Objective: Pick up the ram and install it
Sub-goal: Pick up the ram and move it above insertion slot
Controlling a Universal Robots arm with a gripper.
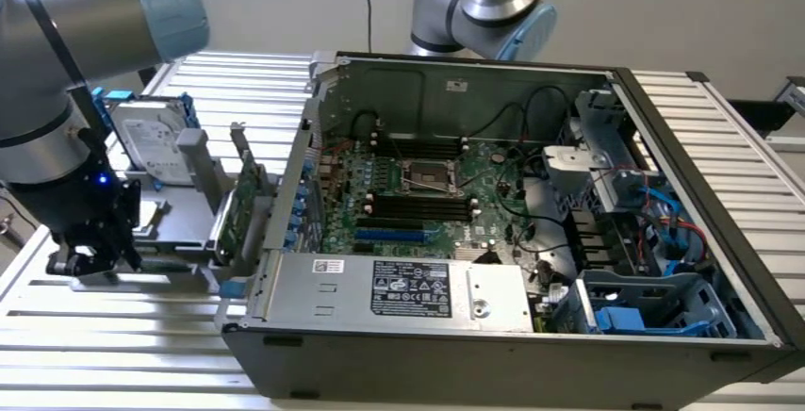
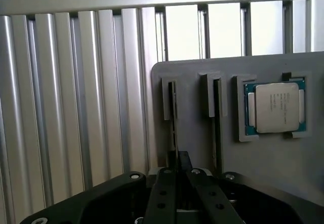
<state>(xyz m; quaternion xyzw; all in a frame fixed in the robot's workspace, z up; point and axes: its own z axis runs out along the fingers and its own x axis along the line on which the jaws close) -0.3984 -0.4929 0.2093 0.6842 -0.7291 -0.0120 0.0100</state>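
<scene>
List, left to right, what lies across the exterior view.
tool → hard drive → green expansion card → processor socket → blue drive cage

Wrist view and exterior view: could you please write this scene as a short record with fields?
claw: shut on the ram, low over the grey holder
ram: thin stick seen edge-on, standing in a slot of the holder
second slot: another thin stick
processor: flat in a recess of the holder
computer case: open, to the exterior view's right of the holder
motherboard: inside the case
</scene>
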